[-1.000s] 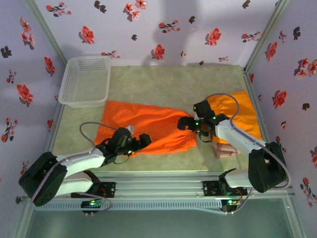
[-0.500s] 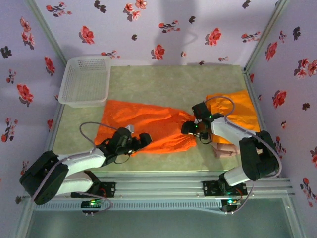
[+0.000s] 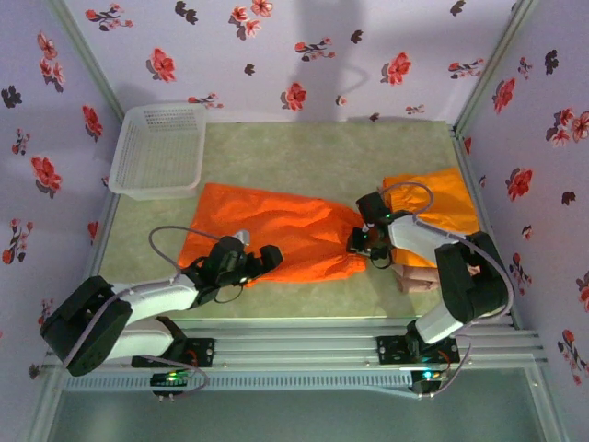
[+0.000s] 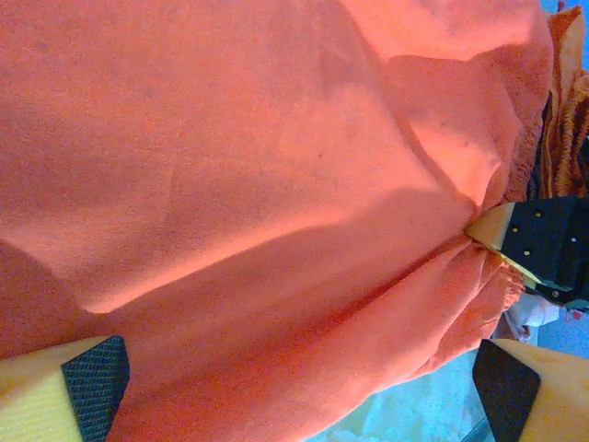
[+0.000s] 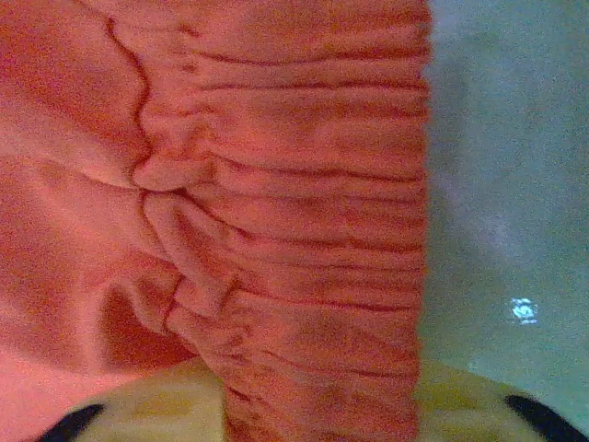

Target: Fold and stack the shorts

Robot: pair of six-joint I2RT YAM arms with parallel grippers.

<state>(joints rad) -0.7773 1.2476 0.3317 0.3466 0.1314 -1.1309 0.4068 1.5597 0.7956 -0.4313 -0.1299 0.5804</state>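
A bright orange pair of shorts (image 3: pixel 276 230) lies spread across the middle of the mat. My right gripper (image 3: pixel 357 244) is closing on its gathered waistband (image 5: pixel 313 276) at the right end, and the elastic runs down between the jaws (image 5: pixel 313 414). My left gripper (image 3: pixel 262 261) hovers open over the shorts' near edge, its two pads (image 4: pixel 92 378) wide apart above the cloth (image 4: pixel 276 184). A second orange pair of shorts (image 3: pixel 442 207) lies at the right. A pink-beige pair of shorts (image 3: pixel 423 281) peeks out under my right arm.
A white mesh basket (image 3: pixel 161 152) stands at the back left corner of the green mat (image 3: pixel 304 152). Flowered walls close in the back and both sides. The metal rail (image 3: pixel 294 336) with the arm bases runs along the near edge.
My right gripper has come down onto the waistband and is closing on it, bunching the cloth there. The left arm has stayed where it was, still open.
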